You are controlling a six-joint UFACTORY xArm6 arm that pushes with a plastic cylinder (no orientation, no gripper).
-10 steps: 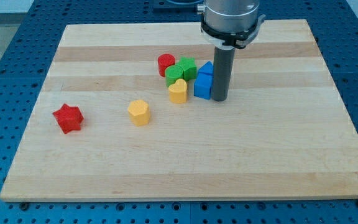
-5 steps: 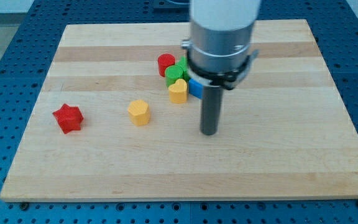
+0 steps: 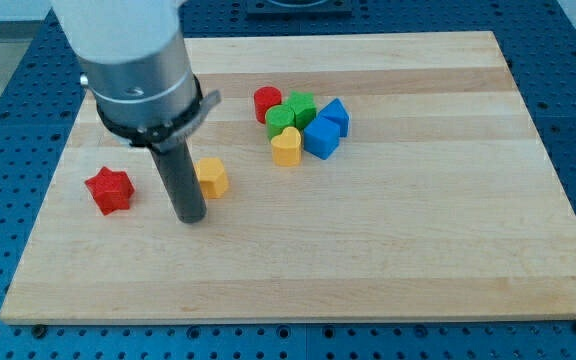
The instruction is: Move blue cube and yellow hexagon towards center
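Tool first: my tip (image 3: 188, 217) is a bare rod end with nothing to spread or pinch, planted on the counter (image 3: 418, 260) at the view's left. It stands between the red star (image 3: 109, 190) and the yellow hexagon (image 3: 211, 177), though a little nearer the view's bottom than both. The hexagon lies just beside the rod, up and to the view's right of my tip, and I cannot tell whether they touch. A shove toward the view's right would, I judge, carry it inward. The blue cube (image 3: 321, 137) sits well apart, farther right, packed against another blue block (image 3: 335, 115), a yellow heart (image 3: 287, 146), green blocks (image 3: 293, 110) and a red cylinder (image 3: 267, 102).
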